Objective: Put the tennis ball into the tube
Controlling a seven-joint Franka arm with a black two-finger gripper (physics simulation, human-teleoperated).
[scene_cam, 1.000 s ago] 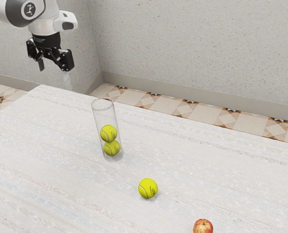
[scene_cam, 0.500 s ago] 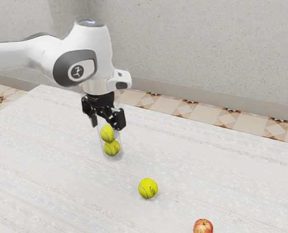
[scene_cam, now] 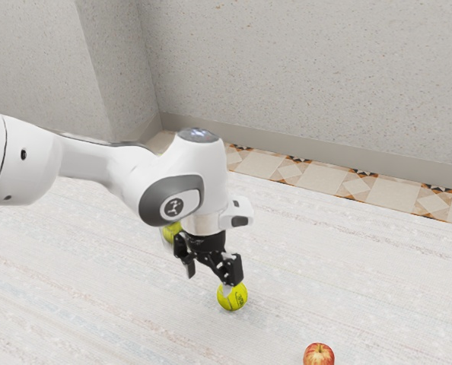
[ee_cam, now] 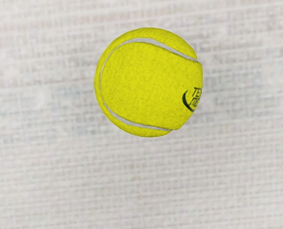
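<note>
The loose tennis ball [scene_cam: 232, 299] is being borne by the pale, streaked tabletop [scene_cam: 348, 258], just below the gripper [scene_cam: 208, 280]. The gripper is being held open, its fingers [scene_cam: 228, 283] parted, and nothing is being gripped. In the exterior view, the ball's upper part is being overlapped by the finger toward that view's right; whether it is being touched cannot be told. The clear tube [scene_cam: 166, 243] is being partly hidden by the arm [scene_cam: 93, 160], with another ball [scene_cam: 172, 230] being held low inside. A red apple [scene_cam: 319, 354] is being left well apart.

A light, springy body is being expected, its felt giving good friction and little being risked by a firm squeeze. The widest part is being judged the right place for the hold, with both pads being set on opposite sides. If only the crown is being pinched, the ball may be squeezed out downward; if one side is being nudged first, it may be sent rolling. Centring over it is therefore being called for before lowering and closing.
</note>
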